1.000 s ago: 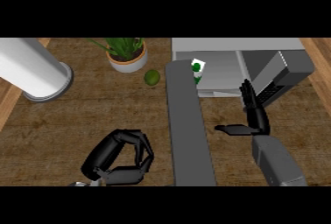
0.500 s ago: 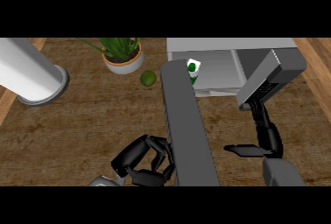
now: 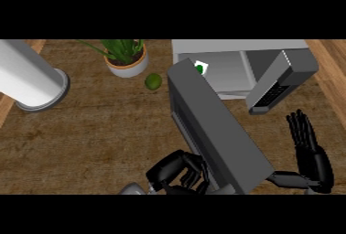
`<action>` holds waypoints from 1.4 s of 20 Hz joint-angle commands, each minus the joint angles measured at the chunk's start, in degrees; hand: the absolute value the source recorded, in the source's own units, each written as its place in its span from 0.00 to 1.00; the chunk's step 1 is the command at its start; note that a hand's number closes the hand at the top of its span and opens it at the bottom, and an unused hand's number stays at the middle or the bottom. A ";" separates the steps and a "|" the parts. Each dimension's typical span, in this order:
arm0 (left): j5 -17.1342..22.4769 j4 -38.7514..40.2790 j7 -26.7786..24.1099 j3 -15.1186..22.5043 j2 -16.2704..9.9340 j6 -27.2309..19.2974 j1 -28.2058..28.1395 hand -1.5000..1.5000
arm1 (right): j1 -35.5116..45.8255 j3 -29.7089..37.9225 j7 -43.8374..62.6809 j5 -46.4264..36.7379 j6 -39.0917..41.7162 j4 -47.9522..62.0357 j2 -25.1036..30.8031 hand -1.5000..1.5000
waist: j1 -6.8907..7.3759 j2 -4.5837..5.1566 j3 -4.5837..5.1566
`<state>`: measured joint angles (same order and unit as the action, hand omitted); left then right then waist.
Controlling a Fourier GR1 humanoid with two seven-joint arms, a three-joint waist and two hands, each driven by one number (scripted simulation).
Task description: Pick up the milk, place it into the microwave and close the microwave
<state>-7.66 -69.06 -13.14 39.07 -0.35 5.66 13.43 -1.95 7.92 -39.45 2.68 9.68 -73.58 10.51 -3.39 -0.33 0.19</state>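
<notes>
The milk carton (image 3: 201, 68), white with a green mark, stands inside the grey microwave (image 3: 236, 48) at the back right, mostly hidden behind the door. The microwave door (image 3: 209, 123) is open, a long grey slab slanting from the cavity's left side down toward me. My left hand (image 3: 179, 176) is at the door's near end on its left face, fingers curled, with nothing seen in them. Low at the right, my right hand (image 3: 312, 160) is open with its fingers straight up, apart from the door and below the microwave's keypad panel (image 3: 276, 89).
A potted plant (image 3: 126, 66) and a small green fruit (image 3: 153, 81) sit left of the microwave. A large white cylinder (image 3: 30, 80) stands at the far left. The brown counter top (image 3: 94, 132) spreads left of the door.
The door now slants instead of running straight down the view. My left hand has moved right, up against the door's near end. My right hand has drawn back from the microwave's front.
</notes>
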 commanded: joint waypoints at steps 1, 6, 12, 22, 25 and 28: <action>6.12 4.98 1.51 9.63 0.33 -9.67 6.30 1.00 | -5.41 0.44 5.14 3.68 3.00 -10.60 1.61 0.00 | -1.08 0.37 0.03; 15.61 5.24 2.16 16.19 0.32 -21.31 10.16 1.00 | -5.53 0.89 10.08 9.10 7.71 -17.20 3.60 0.00 | -1.85 0.64 0.05; 22.84 6.57 -1.40 17.52 0.30 -31.58 14.37 1.00 | -5.30 1.09 12.47 11.97 10.41 -20.43 5.59 0.00 | -4.22 1.20 0.16; 32.79 9.59 -3.72 14.42 0.32 -37.03 26.36 1.00 | -4.28 -2.78 16.47 16.94 18.39 -26.23 8.79 0.00 | -8.67 2.15 0.17; 36.00 10.93 -2.55 13.06 0.32 -39.25 29.20 1.00 | -3.14 -2.51 17.63 18.19 18.43 -27.70 9.35 0.00 | -9.99 2.48 0.16; 38.42 13.04 -2.39 12.12 0.33 -41.05 30.70 1.00 | -2.89 -1.89 18.69 20.97 20.23 -28.95 10.81 0.00 | -11.90 2.90 0.16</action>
<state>27.53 -57.96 -15.79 52.93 -0.31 -33.31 40.79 -5.14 6.16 -22.09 21.37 28.17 -100.97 20.17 -13.34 2.13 0.35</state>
